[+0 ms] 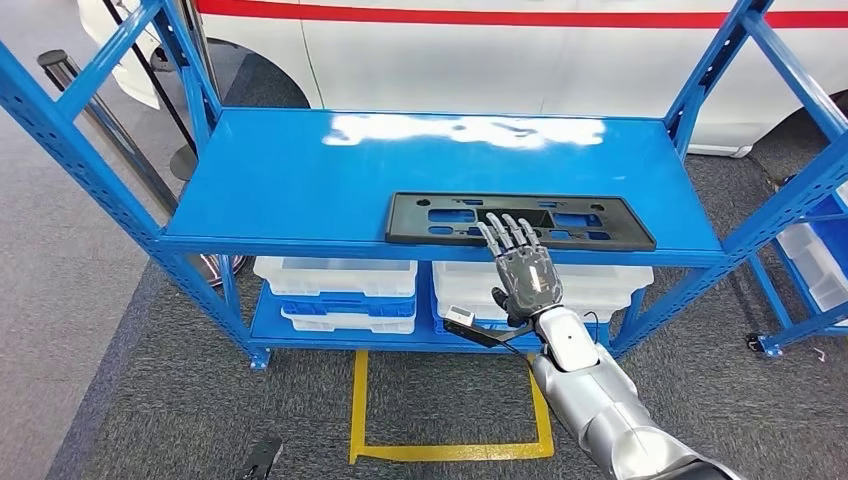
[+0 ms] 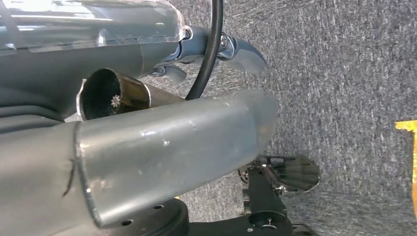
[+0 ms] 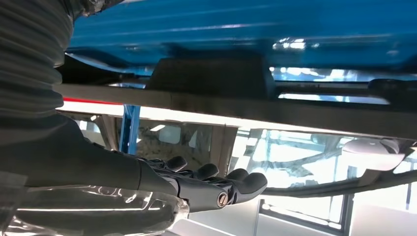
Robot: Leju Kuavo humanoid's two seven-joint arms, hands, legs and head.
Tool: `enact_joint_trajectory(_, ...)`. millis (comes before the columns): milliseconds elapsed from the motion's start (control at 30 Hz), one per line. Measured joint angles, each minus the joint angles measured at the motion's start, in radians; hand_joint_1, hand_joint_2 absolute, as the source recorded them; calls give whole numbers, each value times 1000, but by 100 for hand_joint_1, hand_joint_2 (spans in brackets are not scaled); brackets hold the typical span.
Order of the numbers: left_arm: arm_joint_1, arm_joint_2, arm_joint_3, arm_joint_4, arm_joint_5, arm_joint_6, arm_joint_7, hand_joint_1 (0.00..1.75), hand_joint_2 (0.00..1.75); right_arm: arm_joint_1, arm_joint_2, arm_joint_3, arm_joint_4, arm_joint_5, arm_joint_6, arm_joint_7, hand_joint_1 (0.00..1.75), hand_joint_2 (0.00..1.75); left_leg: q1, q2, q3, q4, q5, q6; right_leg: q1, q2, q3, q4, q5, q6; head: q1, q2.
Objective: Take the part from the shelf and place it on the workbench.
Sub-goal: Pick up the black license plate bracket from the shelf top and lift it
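Reaching step: right hand (image 1: 524, 270), fingers (image 1: 510, 235) spread and empty, over the part's (image 1: 430, 218) near edge on the shelf (image 1: 280, 170); next it must grip.

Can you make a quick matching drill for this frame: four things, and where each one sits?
Things:
1. black plastic part
2. right robot hand
3. white bins
4. yellow tape outline

Places:
A. on the carpet in front of the rack
B. lower shelf
C. front edge of the blue top shelf
D. raised, fingers apart, reaching to the part's near edge

Pairs: 1-C, 2-D, 3-B, 4-A
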Motion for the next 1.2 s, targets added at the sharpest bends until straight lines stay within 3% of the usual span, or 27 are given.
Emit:
enact_joint_trajectory(67,-1,0,0,0,0,0,0,0,0,-2,0,0,0,-1,0,0,0,175,-2,-1,13,4,-16,-8,3,-2,50,-120,60,-6,0,0)
enact_joint_trajectory(100,-2,0,0,0,0,0,0,0,0,-2,0,0,0,-1,0,0,0,175,-3,-2,16,5,-20,-14,5,-2,65,-154,67,-9,0,0)
enact_joint_trajectory(200,-3,0,0,0,0,0,1,0,0,-1,2,0,-2,-1,0,0,0,175,-4,-1,17,1,-28,-31,7,0,76,-174,54,-22,-1,0)
enact_joint_trajectory(267,-4,0,0,0,0,1,2,0,0,-3,2,0,-3,-1,0,0,0,175,-3,0,7,35,-50,-41,3,0,89,-183,50,-34,-3,0)
enact_joint_trajectory(300,-5,0,0,0,0,1,2,0,0,-4,4,0,-4,-1,0,0,0,175,-2,0,-17,84,-72,-45,1,0,97,-187,47,-41,-4,0)
enact_joint_trajectory(367,-4,0,0,0,-1,0,2,0,0,-3,5,0,-4,-1,0,-1,0,175,-1,0,-94,219,-115,-50,2,-1,108,-188,39,-48,-6,0)
enact_joint_trajectory(400,-2,0,0,0,-1,0,2,0,0,-2,5,0,-4,-1,0,-1,0,175,-1,0,-132,272,-122,-52,3,0,112,-188,34,-49,-5,0)
enact_joint_trajectory(433,0,0,0,0,-1,0,3,0,0,0,6,0,-4,-1,0,-2,0,175,-1,0,-156,292,-110,-52,3,1,117,-187,30,-49,-6,0)
enact_joint_trajectory(467,1,0,0,0,-1,0,3,0,0,1,6,0,-4,-2,0,-4,0,175,-1,0,-159,272,-78,-51,3,2,124,-187,25,-48,-6,0)
enact_joint_trajectory(533,1,1,0,0,-2,0,3,0,0,2,7,0,-3,-3,0,-7,0,175,-1,0,-119,145,15,-45,3,4,140,-185,11,-43,-5,0)
enact_joint_trajectory(600,0,1,-1,0,-3,-2,3,0,0,2,8,0,-3,-4,0,-9,0,175,-5,0,-76,39,58,-36,6,5,146,-183,1,-34,-5,0)
enact_joint_trajectory(667,-1,0,-1,0,-3,-3,4,0,0,2,8,0,-3,-7,0,-11,0,175,-10,-1,-68,16,49,-28,9,6,144,-185,-2,-24,-5,0)
enact_joint_trajectory(767,0,0,-1,0,-3,-2,6,0,0,1,9,0,-4,-13,0,-12,0,175,-3,-1,-56,1,47,-11,9,3,138,-165,-19,-9,-5,0)
enact_joint_trajectory(833,-1,0,-1,0,-4,-2,6,0,0,1,10,0,-4,-16,0,-12,0,175,0,0,-45,-6,43,1,7,1,88,-65,-67,-3,-4,0)
enact_joint_trajectory(900,-2,1,-1,0,-5,-2,6,0,0,5,10,0,-3,-16,0,-12,0,175,0,0,-39,-5,35,5,5,1,9,66,-110,1,-4,0)
enact_joint_trajectory(933,-1,1,-1,0,-5,-2,6,0,0,7,9,0,-2,-16,0,-12,0,175,-1,-1,-35,-4,31,5,4,1,-16,97,-108,3,-5,0)
enact_joint_trajectory(967,0,0,-1,0,-5,-3,6,0,0,9,9,0,-2,-17,0,-12,0,175,-1,-2,-31,-2,26,4,3,1,-23,89,-83,3,-5,0)
enact_joint_trajectory(1033,1,0,-1,0,-5,-3,3,0,0,9,9,0,-1,-18,0,-12,0,175,0,-3,-18,3,13,0,1,-1,17,-30,4,-1,-4,0)
enact_joint_trajectory(1100,0,0,-1,0,-5,-10,-7,0,0,8,9,0,-1,-22,0,-15,82,175,-4,-4,-12,10,1,-8,5,-2,65,-143,56,-6,-4,0)
enact_joint_trajectory(1167,-2,0,-1,0,-5,-21,-19,0,0,10,8,0,-1,-28,0,-23,168,175,-9,-4,-13,15,-5,-11,5,1,79,-174,56,-7,-6,0)
enact_joint_trajectory(1200,-1,1,-1,0,-6,-24,-24,0,0,11,8,0,-1,-32,0,-27,171,175,-9,-4,-13,14,-5,-9,5,2,81,-178,54,-8,-6,0)
